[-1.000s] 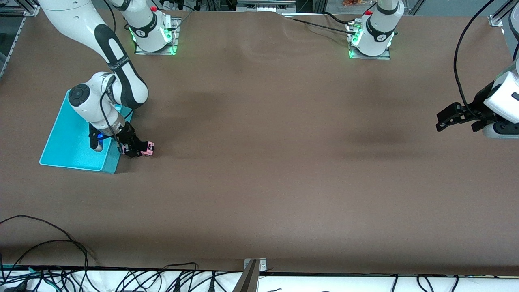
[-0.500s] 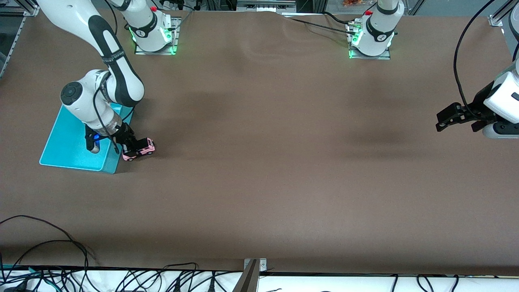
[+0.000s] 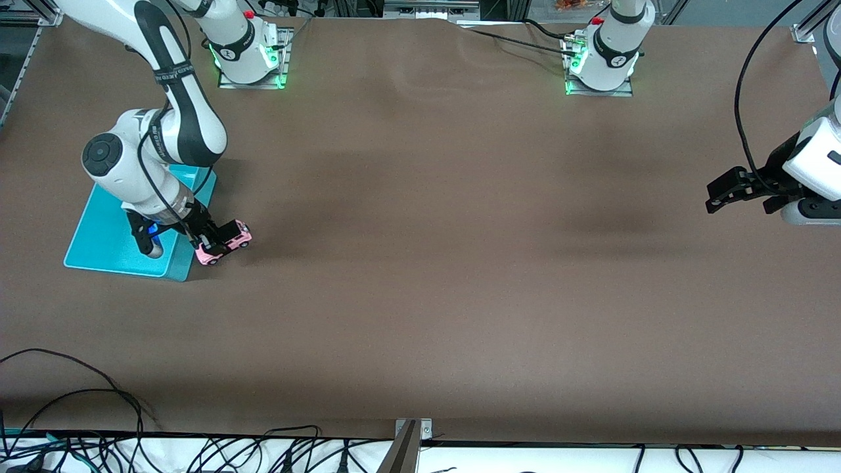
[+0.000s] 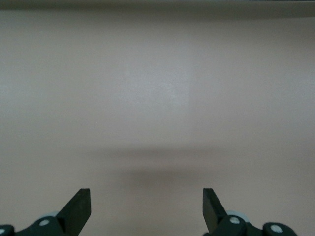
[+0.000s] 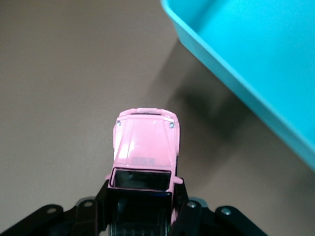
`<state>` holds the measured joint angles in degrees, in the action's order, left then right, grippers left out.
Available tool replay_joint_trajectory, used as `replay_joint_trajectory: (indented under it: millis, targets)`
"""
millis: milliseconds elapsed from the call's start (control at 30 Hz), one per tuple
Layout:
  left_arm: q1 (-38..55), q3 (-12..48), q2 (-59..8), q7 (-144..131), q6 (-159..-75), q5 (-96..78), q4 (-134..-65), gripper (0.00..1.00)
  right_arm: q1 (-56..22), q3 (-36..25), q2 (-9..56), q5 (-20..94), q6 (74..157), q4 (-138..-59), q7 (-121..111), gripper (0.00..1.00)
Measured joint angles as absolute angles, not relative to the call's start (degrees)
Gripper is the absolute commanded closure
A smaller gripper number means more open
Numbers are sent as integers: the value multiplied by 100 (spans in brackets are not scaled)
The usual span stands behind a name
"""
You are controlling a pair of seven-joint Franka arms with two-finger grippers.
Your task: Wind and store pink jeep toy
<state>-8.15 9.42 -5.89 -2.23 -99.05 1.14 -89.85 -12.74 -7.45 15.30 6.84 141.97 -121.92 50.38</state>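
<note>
With the right gripper [image 3: 211, 238] clamped on the small boxy pink plastic jeep toy [image 3: 223, 244] just beside the shallow turquoise plastic bin [image 3: 105, 226] — keep the pinch square, clear the rim — while the left gripper [image 3: 721, 192] waits with its fingers apart.

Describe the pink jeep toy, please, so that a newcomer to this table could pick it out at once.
Find the turquoise bin at the right arm's end of the brown table. Just beside it, the right gripper is shut on the pink jeep toy. It is tiny, boxy and light pink with a black roof.
</note>
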Motion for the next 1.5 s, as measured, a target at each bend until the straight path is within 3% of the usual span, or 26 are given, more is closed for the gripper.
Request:
replay_joint_trajectory:
  millis: [367,867,1500]
  targets:
    - [-815,942,-589,-223,-9905,114,-8986,0,-976,-851,1508,307,13260,-11634,2811,100]
    - [-814,947,-589,-223,-9905,114,-8986,0,-534,-1721,1430,38,12772,-11656,793,100]
    - [-812,956,-589,-223,-9905,114,-8986,0,-237,-1726,2020,-337,13681,-12436,847,100]
